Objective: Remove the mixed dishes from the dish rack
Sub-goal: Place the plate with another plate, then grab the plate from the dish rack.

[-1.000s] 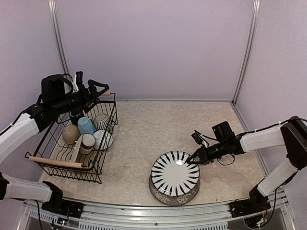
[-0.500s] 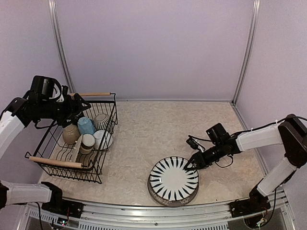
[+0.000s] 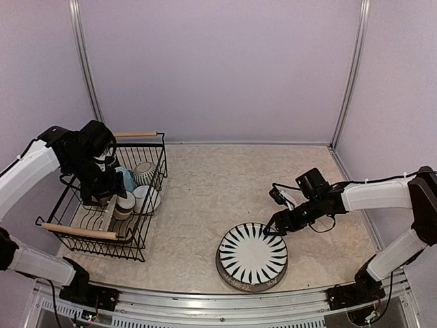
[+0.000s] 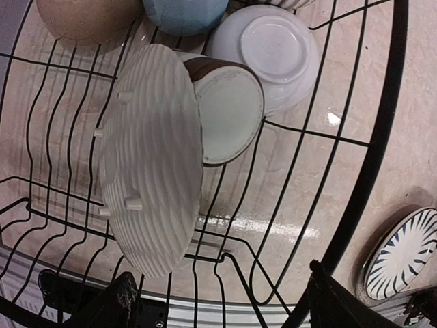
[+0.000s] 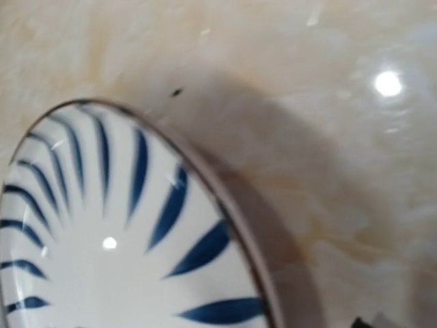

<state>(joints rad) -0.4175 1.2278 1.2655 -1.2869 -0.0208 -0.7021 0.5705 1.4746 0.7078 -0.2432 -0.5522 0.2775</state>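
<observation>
Over the rack (image 3: 140,242), the left gripper (image 4: 225,304) hangs with its fingers (image 4: 121,301) spread wide and nothing between them. Seen from above, the rack sits at 9 o'clock on the table (image 3: 205,178).

In the left wrist view, a pale ribbed disc (image 4: 150,157) stands on edge among the wires. It leans against a brown-white cup (image 4: 229,113) at its 2 o'clock. A white bowl (image 4: 276,44) shows its base just beyond, touching the cup. A blue mug (image 4: 184,10) and a beige bowl (image 4: 82,14) crowd the frame's 12 and 11 o'clock edge.

The striped plate (image 3: 252,254) is out of the rack, at the table's 5 o'clock. It lies flat on a grey dish (image 3: 222,272), whose rim shows along the plate's 7 o'clock side.

The right gripper (image 3: 274,230) sits low at the plate's 1 o'clock, just beside the rim. Its jaws are apart; whether it touches the rim cannot be told. Its own camera shows only the plate's edge and bare table.
</observation>
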